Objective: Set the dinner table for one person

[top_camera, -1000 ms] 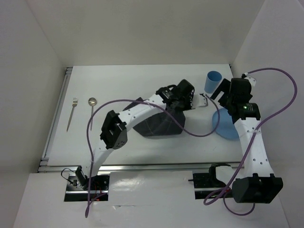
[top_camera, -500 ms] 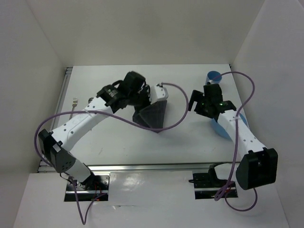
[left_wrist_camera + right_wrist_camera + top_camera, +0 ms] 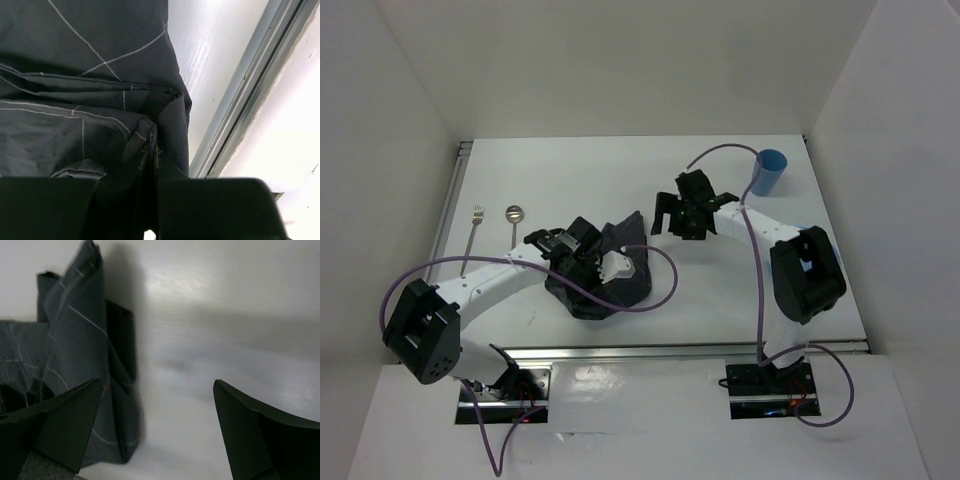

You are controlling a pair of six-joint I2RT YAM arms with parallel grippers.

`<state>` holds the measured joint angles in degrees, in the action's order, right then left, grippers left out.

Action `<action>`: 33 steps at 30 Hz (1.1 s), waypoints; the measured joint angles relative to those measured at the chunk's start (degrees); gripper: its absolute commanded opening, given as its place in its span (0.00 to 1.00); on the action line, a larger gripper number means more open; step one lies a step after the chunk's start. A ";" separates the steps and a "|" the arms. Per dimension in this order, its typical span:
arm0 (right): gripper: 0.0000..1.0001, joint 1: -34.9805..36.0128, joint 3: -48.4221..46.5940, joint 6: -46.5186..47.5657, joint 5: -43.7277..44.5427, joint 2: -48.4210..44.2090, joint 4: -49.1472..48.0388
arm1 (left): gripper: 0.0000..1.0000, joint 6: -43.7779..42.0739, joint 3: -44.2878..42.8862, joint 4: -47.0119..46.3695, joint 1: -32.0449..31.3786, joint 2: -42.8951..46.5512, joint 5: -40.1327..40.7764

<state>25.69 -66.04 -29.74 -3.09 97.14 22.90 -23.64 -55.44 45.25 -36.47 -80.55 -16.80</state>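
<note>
Left wrist view: fingers (image 3: 215, 210) of left gripper (image 3: 150, 184) drawn in to a narrow slit, clamped on a raised fold of the cloth mat (image 3: 85, 75). Dark grey fabric with thin pale check lines, creased and bunched above the pinch. To the right of it, a strip of the white dinner table (image 3: 210, 50), bounded by the metal rail (image 3: 245, 100) running on a diagonal.

Right wrist view: fingers (image 3: 60, 425) of right gripper (image 3: 156, 385) spread wide, nothing between them. Bare white tabletop below the gap. An upstanding corner of the mat to the left, beside the left-hand finger. Contact between fingers and table: cannot tell.

Top external view: mat crumpled in a heap on the near middle of the table, close to the front rail, with the left gripper on top of it. Right gripper just beyond the heap's far right corner, near but apart. Fork (image 3: 472, 238) and spoon (image 3: 514, 230) side by side at the left of the table, well apart from the mat. Blue cup (image 3: 770, 172) upright near the far right corner.
</note>
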 measured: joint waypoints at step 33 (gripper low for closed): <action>0.00 0.83 -27.58 2.93 1.11 15.41 -7.34 | 0.00 0.68 -36.24 -5.79 22.62 -12.98 7.26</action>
<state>26.52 -93.62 -26.81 -1.98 112.55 15.55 -22.96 -91.68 39.46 -13.85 -93.54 -9.54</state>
